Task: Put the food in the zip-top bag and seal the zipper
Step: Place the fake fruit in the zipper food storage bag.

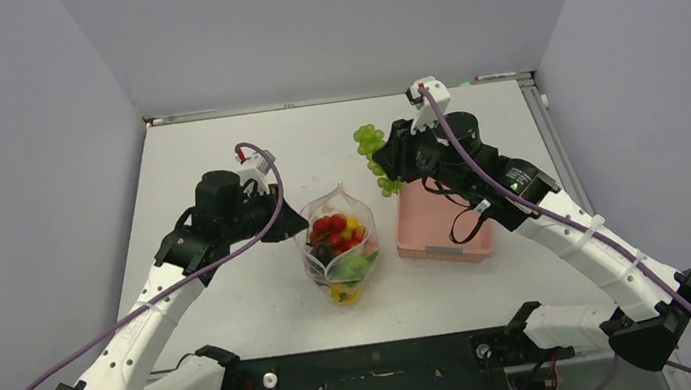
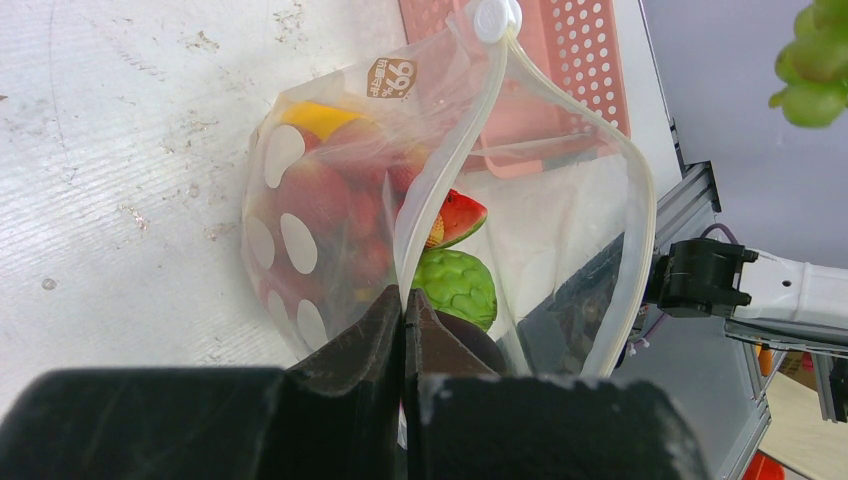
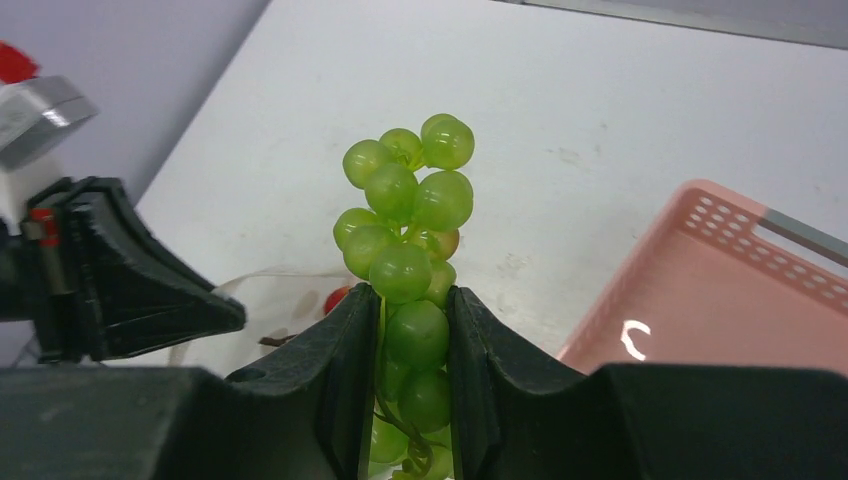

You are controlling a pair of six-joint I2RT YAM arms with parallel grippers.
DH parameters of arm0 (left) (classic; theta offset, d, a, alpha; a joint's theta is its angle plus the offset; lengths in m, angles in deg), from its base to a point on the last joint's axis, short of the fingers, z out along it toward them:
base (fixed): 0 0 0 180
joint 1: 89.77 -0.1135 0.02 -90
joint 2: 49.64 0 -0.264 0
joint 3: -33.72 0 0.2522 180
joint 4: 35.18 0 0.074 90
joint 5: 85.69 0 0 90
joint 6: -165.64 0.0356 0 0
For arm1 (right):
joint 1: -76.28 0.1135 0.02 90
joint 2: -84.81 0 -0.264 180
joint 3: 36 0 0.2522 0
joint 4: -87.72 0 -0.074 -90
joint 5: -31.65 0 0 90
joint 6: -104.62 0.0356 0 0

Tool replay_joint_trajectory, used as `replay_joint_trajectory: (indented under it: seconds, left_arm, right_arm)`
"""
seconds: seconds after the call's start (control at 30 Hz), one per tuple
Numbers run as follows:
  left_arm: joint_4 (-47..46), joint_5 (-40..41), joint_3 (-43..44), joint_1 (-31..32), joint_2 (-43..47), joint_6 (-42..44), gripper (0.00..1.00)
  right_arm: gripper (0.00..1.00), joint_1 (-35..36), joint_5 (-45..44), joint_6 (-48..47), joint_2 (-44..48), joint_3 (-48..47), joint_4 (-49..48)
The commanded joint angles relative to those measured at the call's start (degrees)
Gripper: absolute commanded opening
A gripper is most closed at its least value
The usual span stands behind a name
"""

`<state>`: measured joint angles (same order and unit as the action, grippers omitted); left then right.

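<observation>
The clear zip-top bag (image 1: 340,246) with white dots stands open at the table's middle, holding red, yellow, green and dark food pieces (image 1: 335,239). My left gripper (image 1: 284,215) is shut on the near side of the bag's mouth edge, the whitish zipper strip (image 2: 430,190); the slider (image 2: 497,17) sits at the far end. A bumpy green fruit (image 2: 458,285) shows inside. My right gripper (image 1: 395,160) is shut on the green grape cluster (image 3: 405,235) and holds it in the air above the table, right of and behind the bag, beside the pink basket.
The pink slotted basket (image 1: 442,228) stands right of the bag, under my right arm; it also shows in the right wrist view (image 3: 720,290). The table's right edge and metal frame (image 2: 690,190) lie beyond it.
</observation>
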<state>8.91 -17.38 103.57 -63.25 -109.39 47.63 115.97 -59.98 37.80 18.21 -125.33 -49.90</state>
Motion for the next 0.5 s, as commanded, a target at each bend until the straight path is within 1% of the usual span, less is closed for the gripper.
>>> replay_joint_trajectory:
  seconds: [0.0, 0.17, 0.27, 0.47]
  left_arm:
    - [-2.58, -1.63, 1.93, 0.06, 0.86, 0.07, 0.00]
    - [-2.53, -1.73, 1.79, 0.06, 1.02, -0.10, 0.00]
    - [-2.43, -1.71, 1.82, 0.10, 1.20, -0.07, 0.00]
    - [-2.26, -2.10, 1.70, 0.11, 1.12, -0.05, 0.00]
  right_arm:
    - [0.05, 4.73, 3.37, 0.78, 1.29, -0.74, -10.46]
    - [0.05, 10.81, 1.88, -0.12, -0.25, -0.20, -15.31]
    - [0.05, 14.66, -2.31, -1.91, -1.60, -0.26, -16.16]
    - [0.05, 18.17, -3.92, -4.60, -3.71, 1.17, -18.63]
